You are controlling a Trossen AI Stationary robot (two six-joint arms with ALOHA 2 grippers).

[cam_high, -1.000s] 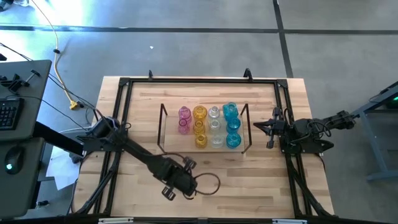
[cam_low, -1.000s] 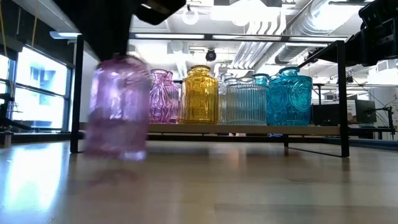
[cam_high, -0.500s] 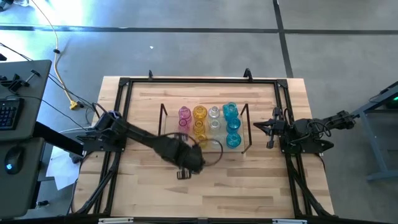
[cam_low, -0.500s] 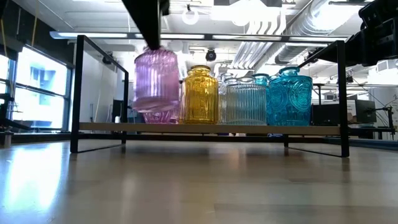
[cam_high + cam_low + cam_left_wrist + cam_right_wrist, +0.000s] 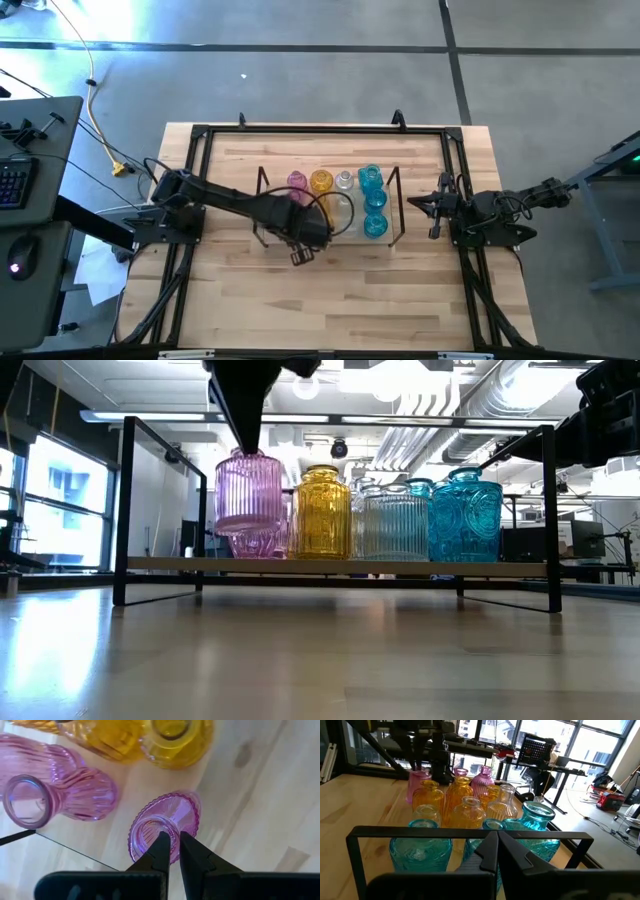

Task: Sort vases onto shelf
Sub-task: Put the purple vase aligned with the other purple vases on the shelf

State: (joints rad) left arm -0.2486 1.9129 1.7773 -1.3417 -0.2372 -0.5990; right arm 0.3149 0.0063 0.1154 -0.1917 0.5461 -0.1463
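Observation:
The light-wood shelf [image 5: 335,240] holds rows of pink, yellow, clear and cyan vases [image 5: 345,200], standing on their bases. My left gripper [image 5: 174,845] points down over the shelf's near left part, shut on a ribbed pink vase [image 5: 248,495], which the arm hides in the high view. Another pink vase [image 5: 60,795] and yellow vases [image 5: 172,740] stand close beside it. My right gripper [image 5: 432,205] waits shut and level just right of the shelf, holding nothing. My left gripper holds the pink vase by the rim of its neck [image 5: 174,837], one finger inside the mouth and one outside. The fingers come from above, pointing down. The vase hangs upright below them, its base a little above the shelf board [image 5: 400,567].
Thin dark wire frames [image 5: 125,510] stand at the shelf's two short ends. A black frame [image 5: 200,135] runs around the tabletop. Bare wood lies between the shelf and the table's near edge [image 5: 330,320].
My left gripper has carried the pink vase from near the table's near edge toward the far edge and up, rolling its wrist on the way. The vase, low over the table before, now hangs above the shelf's near left part.

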